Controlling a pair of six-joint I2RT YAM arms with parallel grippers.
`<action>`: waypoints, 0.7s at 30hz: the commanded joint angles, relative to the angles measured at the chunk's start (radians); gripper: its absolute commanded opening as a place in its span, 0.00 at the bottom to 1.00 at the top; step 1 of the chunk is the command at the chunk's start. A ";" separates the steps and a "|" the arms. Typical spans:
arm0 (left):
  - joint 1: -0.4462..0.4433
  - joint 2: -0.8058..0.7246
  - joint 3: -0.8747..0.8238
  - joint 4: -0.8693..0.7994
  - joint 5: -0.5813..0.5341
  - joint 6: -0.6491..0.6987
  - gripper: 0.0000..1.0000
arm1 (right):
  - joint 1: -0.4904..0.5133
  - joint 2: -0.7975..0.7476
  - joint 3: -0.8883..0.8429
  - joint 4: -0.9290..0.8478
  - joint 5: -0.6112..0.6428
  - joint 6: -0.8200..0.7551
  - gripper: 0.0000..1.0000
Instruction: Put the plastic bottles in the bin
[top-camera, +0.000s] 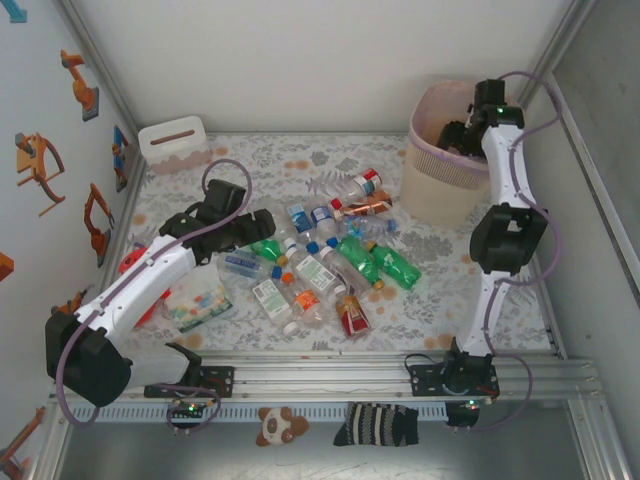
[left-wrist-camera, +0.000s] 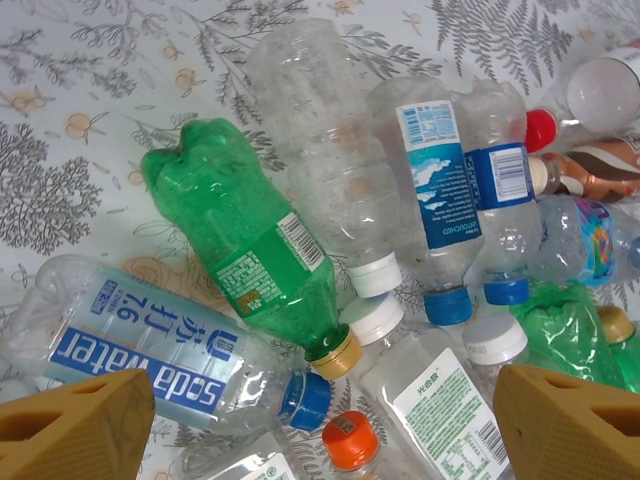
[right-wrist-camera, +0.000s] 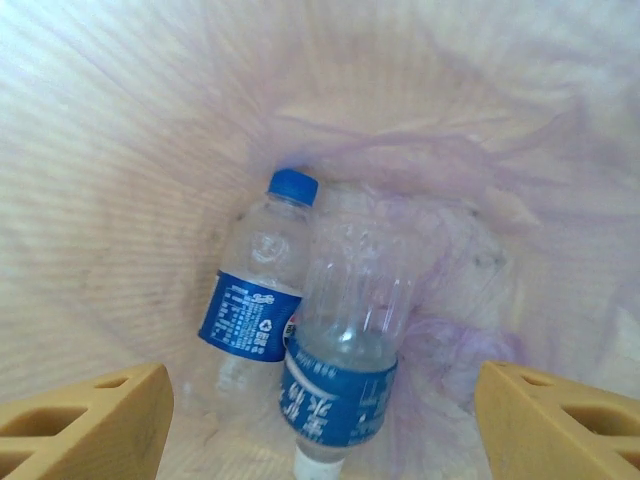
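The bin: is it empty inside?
No, in the right wrist view a blue-capped bottle and a white-capped bottle lie at the bottom of the bin.

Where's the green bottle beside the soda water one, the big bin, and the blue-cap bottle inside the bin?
green bottle (left-wrist-camera: 240, 235), left wrist view, on its green body.
bin (top-camera: 430, 195), top view, on its front wall.
blue-cap bottle (right-wrist-camera: 250, 315), right wrist view, on its blue label.

bottles (left-wrist-camera: 240, 240) lie crowded, touching, few gaps between; bin (top-camera: 435, 190) interior roomy above 2 bottles.
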 joint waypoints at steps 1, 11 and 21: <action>0.006 -0.003 0.013 -0.054 -0.030 -0.106 0.87 | -0.007 -0.081 0.040 -0.032 0.021 -0.017 0.78; -0.001 -0.003 -0.023 -0.124 -0.097 -0.338 0.76 | -0.007 -0.254 0.041 -0.042 0.000 -0.020 0.76; -0.008 -0.011 -0.081 -0.195 -0.149 -0.631 0.70 | -0.008 -0.478 -0.128 0.024 -0.056 0.002 0.75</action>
